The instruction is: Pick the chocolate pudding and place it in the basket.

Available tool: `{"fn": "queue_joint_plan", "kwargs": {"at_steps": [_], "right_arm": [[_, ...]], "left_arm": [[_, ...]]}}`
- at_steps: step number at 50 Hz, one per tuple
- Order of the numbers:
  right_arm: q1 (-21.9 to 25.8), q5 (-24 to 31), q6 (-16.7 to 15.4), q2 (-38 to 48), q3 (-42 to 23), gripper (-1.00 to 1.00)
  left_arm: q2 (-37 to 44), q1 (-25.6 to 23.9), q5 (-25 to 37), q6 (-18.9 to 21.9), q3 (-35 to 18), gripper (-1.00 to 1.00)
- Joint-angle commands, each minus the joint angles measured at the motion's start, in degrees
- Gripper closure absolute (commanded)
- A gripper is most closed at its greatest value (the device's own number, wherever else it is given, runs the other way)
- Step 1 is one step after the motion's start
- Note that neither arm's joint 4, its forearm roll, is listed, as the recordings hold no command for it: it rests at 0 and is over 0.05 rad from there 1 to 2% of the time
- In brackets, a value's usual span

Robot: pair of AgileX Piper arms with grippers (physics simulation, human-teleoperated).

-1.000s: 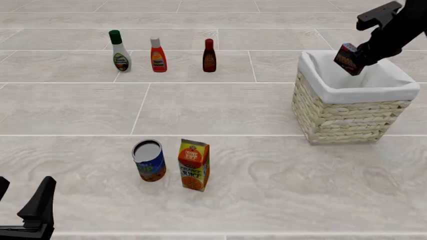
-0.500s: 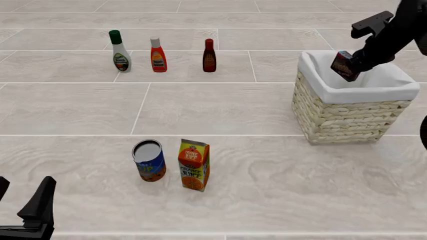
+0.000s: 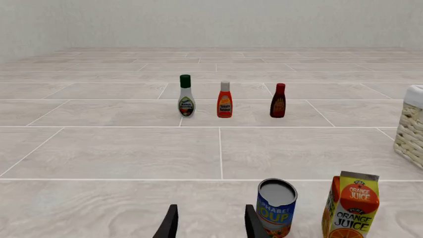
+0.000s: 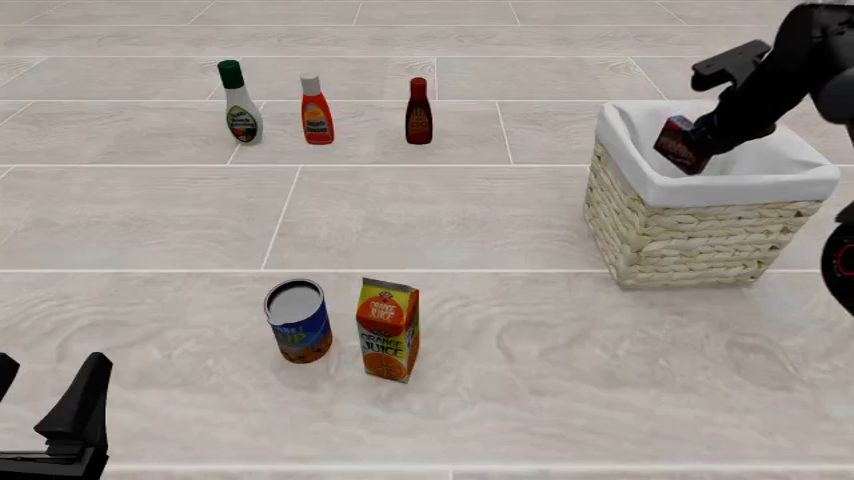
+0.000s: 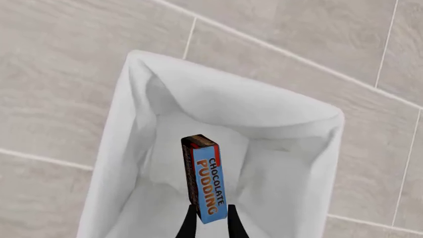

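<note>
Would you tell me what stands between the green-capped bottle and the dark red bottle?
One orange-red bottle stands between the green-capped bottle and the dark red bottle, clearest in the front view.

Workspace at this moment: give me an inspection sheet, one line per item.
Surface: pale tiled floor.
Job's things: chocolate pudding held tilted above the basket opening, not yet released.
Clutter: blue can and orange juice carton side by side, upright; three bottles in a far row.
Grippers: right gripper shut on the pudding; left gripper open, holding nothing.
Cables: nothing seen.
Surroundings: plain wall beyond the floor.
</note>
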Motion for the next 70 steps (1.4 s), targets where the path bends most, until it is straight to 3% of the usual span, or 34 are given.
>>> {"fn": "queue_joint_plan", "kwargs": {"at_steps": [1, 47, 48, 70], "right_arm": [[0.3, 0.3, 1.0, 1.1, -0.8, 1.00], [0.5, 0.3, 1.2, 3.2, -1.4, 1.00], [0.5, 0.3, 1.1, 3.1, -1.1, -1.00], [0.3, 0.3, 0.7, 2.4, -1.2, -1.00]], "left_arm": [[-0.1, -0.4, 0.2, 0.0, -0.1, -1.00], [-0.1, -0.4, 0.2, 0.0, -0.1, -1.00], [-0.1, -0.4, 0.2, 0.0, -0.1, -1.00], [-0.1, -0.4, 0.2, 0.0, -0.1, -1.00]]}}
